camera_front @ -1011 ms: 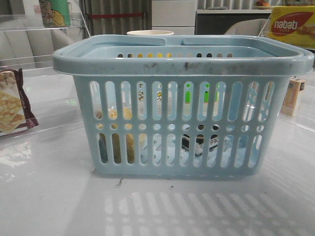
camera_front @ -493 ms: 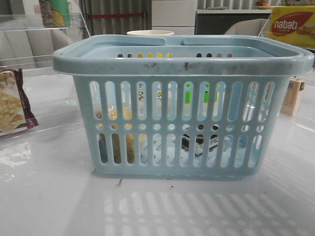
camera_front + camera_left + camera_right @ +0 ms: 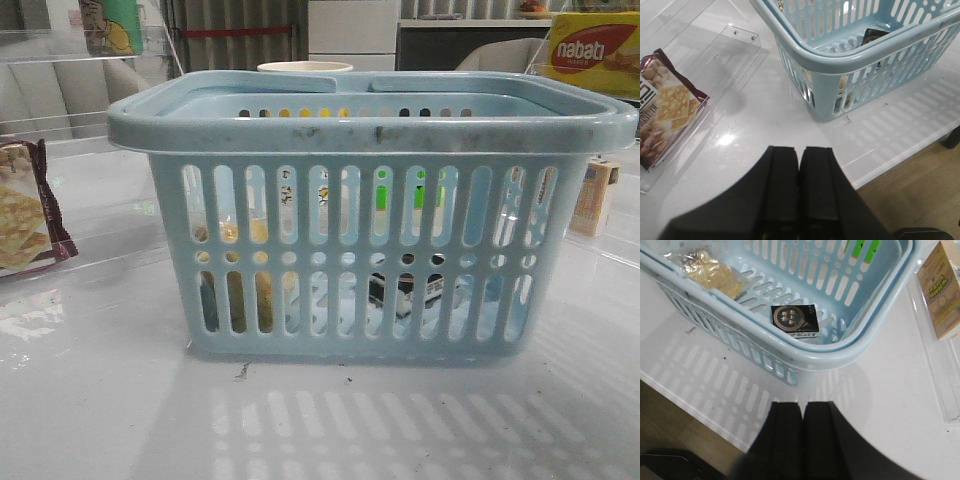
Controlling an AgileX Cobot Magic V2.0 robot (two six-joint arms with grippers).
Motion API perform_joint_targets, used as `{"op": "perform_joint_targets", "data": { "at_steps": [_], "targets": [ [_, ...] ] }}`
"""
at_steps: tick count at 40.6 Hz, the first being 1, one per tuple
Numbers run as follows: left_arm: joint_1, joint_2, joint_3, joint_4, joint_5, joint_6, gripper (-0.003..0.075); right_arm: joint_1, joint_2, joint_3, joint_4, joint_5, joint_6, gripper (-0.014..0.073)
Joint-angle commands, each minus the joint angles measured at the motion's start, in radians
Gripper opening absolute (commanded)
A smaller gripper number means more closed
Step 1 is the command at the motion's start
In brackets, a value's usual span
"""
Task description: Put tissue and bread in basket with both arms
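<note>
Black left gripper (image 3: 799, 192) and right gripper (image 3: 802, 437) closed, empty.

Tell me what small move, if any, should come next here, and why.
Probably none beyond holding both arms back. The tissue and the bread both lie on the floor of the basket. The left gripper and right gripper are clear of it over the table, jaws closed and empty. The task looks finished.

Bright, even overhead light. Glossy table (image 3: 100, 400) throws glare and a slotted reflection under the basket (image 3: 370, 120). Left wrist view shows a specular hotspot on the tabletop. Frames sharp; near fingers (image 3: 790, 440) slightly soft.
</note>
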State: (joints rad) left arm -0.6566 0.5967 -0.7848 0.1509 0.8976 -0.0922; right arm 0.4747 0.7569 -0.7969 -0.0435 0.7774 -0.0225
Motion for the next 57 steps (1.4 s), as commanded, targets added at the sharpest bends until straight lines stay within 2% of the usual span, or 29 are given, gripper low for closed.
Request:
{"op": "perform_joint_targets", "data": {
  "at_steps": [1, 6, 10, 19, 25, 31, 44, 57],
  "targets": [
    [-0.004, 0.000, -0.027, 0.007, -0.074, -0.011, 0.0097, -0.002, 0.001, -0.025, -0.016, -0.062, -0.004, 0.0066],
    [0.002, -0.021, -0.020, 0.005, -0.080, -0.011, 0.0097, -0.002, 0.001, -0.025, -0.016, -0.062, -0.004, 0.0066],
    [0.070, -0.069, 0.001, 0.021, -0.091, 0.012, 0.0097, -0.002, 0.001, -0.025, -0.016, -0.062, -0.004, 0.0066],
    [0.307, -0.260, 0.216, -0.059, -0.407, 0.047, 0.0097, -0.002, 0.001, -0.025, -0.016, -0.062, -0.004, 0.0066],
    [0.477, -0.406, 0.418, -0.074, -0.552, 0.047, 0.0097, -0.002, 0.001, -0.025, -0.016, -0.062, -0.004, 0.0066],
    [0.587, -0.535, 0.585, -0.087, -0.666, 0.045, 0.0097, -0.002, 0.001, -0.025, -0.016, -0.062, -0.004, 0.0066],
    [0.632, -0.622, 0.791, -0.120, -0.928, 0.045, 0.0097, -0.002, 0.001, -0.025, -0.016, -0.063, -0.004, 0.0066],
    [0.632, -0.622, 0.791, -0.120, -0.939, 0.045, 0.0097, -0.002, 0.001, -0.025, -0.016, -0.062, -0.004, 0.0066]
  ]
}}
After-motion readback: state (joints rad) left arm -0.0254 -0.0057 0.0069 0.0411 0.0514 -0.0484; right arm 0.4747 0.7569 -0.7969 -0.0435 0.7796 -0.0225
